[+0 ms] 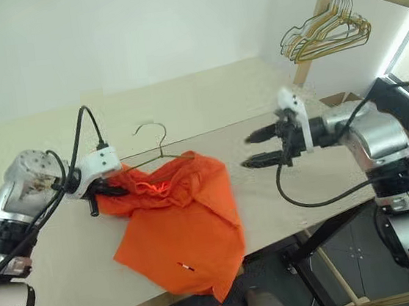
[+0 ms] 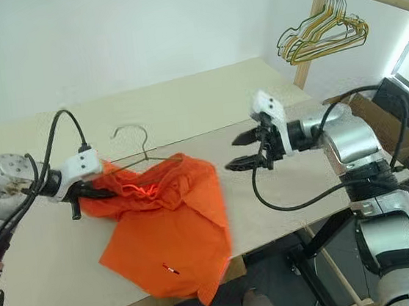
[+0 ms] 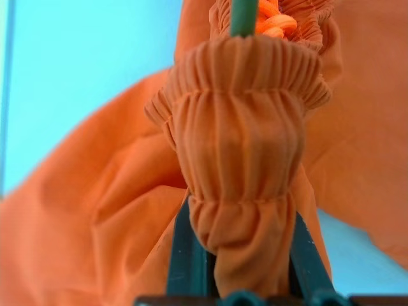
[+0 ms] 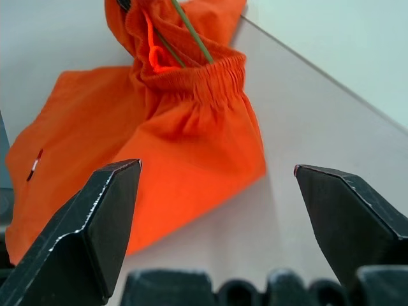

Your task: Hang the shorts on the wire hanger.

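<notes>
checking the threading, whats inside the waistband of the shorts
The wire hanger runs into the gathered waistband of the shorts, hook outside on the table. How far the frame reaches inside is hidden by fabric. The left gripper pinches the waistband.

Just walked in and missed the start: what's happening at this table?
The robot is putting the orange shorts onto the wire hanger on the table. Its left gripper is clamped on the gathered waistband, with the hanger's wire running into it. The right gripper hovers open beside the shorts, holding nothing.
</notes>
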